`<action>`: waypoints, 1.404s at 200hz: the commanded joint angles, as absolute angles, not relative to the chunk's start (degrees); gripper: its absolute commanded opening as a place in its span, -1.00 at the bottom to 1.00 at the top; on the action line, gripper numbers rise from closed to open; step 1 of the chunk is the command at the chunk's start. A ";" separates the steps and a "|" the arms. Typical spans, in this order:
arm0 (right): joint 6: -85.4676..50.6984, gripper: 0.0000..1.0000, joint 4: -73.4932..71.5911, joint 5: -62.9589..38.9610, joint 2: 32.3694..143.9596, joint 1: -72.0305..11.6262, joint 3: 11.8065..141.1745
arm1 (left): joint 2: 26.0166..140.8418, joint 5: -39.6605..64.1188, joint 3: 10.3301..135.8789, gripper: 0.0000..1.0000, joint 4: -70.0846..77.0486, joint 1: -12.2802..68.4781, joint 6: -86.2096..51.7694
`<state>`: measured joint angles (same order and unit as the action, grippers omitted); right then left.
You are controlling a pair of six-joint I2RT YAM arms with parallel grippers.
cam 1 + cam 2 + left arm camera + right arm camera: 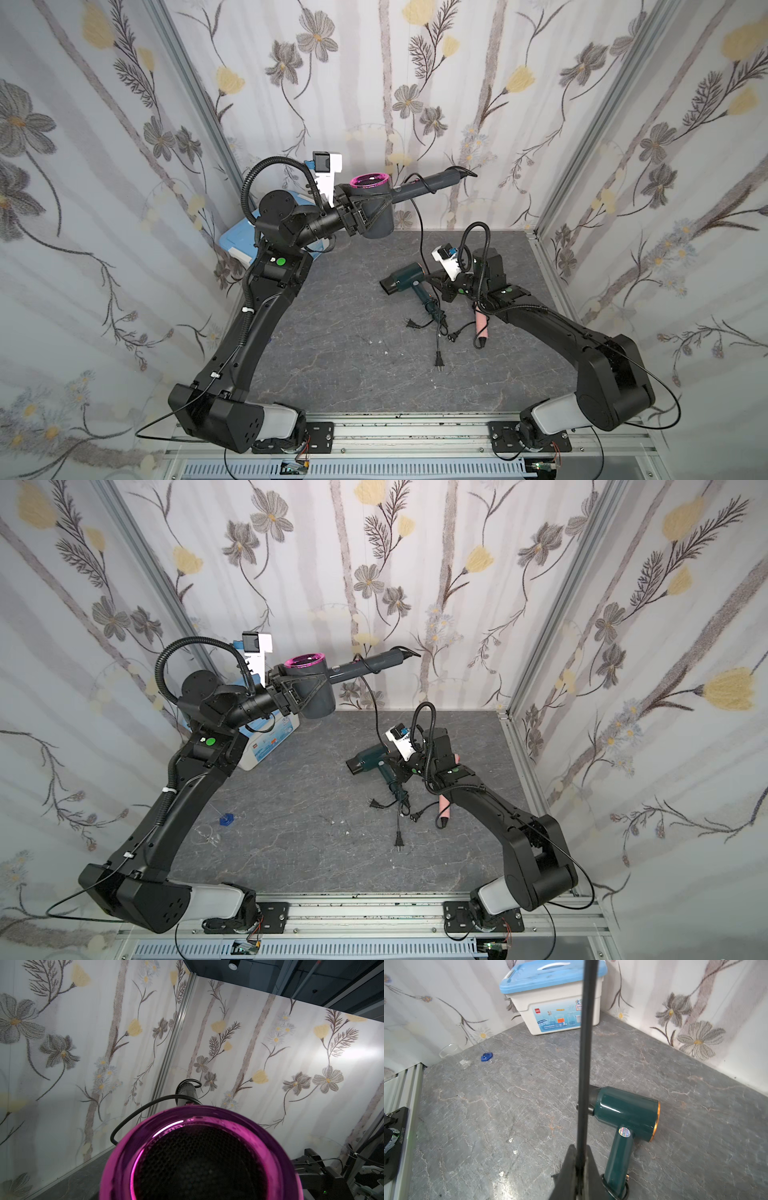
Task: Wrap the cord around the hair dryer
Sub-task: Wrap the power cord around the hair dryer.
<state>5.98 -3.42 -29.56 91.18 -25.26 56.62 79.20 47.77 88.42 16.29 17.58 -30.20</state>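
- Jaws: the left gripper (380,208) is clamped on the grey hair dryer (378,228), held aloft; the right gripper (580,1153) is pinched tight on its cord (586,1043), low near the table (353,332).
- The handle (428,183) has its long axis pointing rightward, above the right gripper, so the right arm looks nearer for looping.

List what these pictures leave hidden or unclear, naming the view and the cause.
- Left wrist view: the grey hair dryer fills the foreground, hiding the fingers of the left gripper.
- Both top views: the left arm covers most of the blue-lidded storage box.
- Both top views: the right arm hides the pink styling tool's upper end.
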 commanded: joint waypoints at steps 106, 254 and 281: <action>21.67 -0.99 39.86 -0.78 77.77 -35.02 91.99 | 84.93 51.02 91.32 -1.00 -17.23 19.66 2.74; 31.87 -1.00 40.58 -19.74 101.91 -18.71 112.30 | 80.37 72.62 90.70 -1.00 -21.59 33.84 6.96; 30.19 -1.00 38.67 -27.63 103.80 -17.61 107.46 | 79.19 73.50 91.27 -1.00 -12.15 33.48 0.10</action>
